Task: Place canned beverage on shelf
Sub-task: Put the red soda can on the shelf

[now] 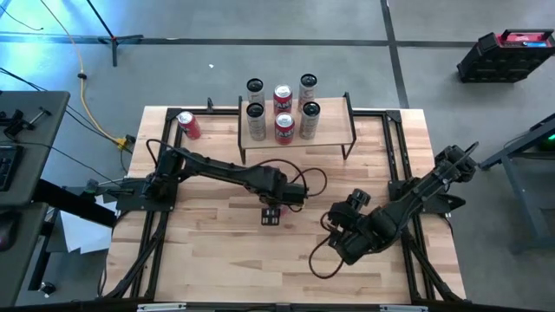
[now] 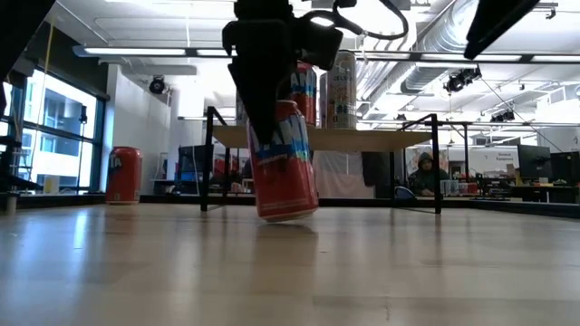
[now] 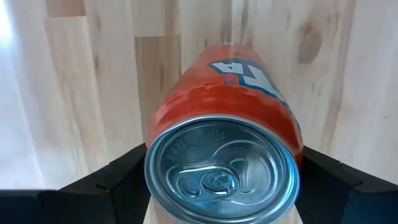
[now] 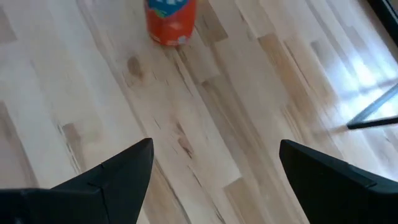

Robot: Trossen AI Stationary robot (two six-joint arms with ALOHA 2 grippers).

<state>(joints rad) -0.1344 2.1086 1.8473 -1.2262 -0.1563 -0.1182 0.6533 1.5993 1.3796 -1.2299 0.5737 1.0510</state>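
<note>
A red can (image 2: pixel 283 167) is tilted at the middle of the table, with my left gripper (image 1: pixel 272 214) shut on it from above. In the left wrist view its silver top (image 3: pixel 221 174) fills the space between the two dark fingers. The shelf (image 1: pixel 334 130), a light wooden plank on thin black legs, stands at the table's far edge with several white and red cans on it. My right gripper (image 4: pixel 214 168) hangs open over the near right of the table, holding nothing. The red can (image 4: pixel 171 22) shows beyond it. My left gripper pinches the red can between its two fingers, on opposite sides of the wall just below the top rim (image 3: pixel 155 134). The fingers come from above, pointing down. The can leans, top up; its lower edge (image 2: pixel 294 215) is at the table top, touching or not I cannot tell.
Another red can (image 1: pixel 188 126) stands alone at the table's far left, beside the shelf. Black rails (image 1: pixel 395 147) run along the table's sides. Bare wood lies between the held can and the shelf's front legs. A person sits in the room beyond the table.
</note>
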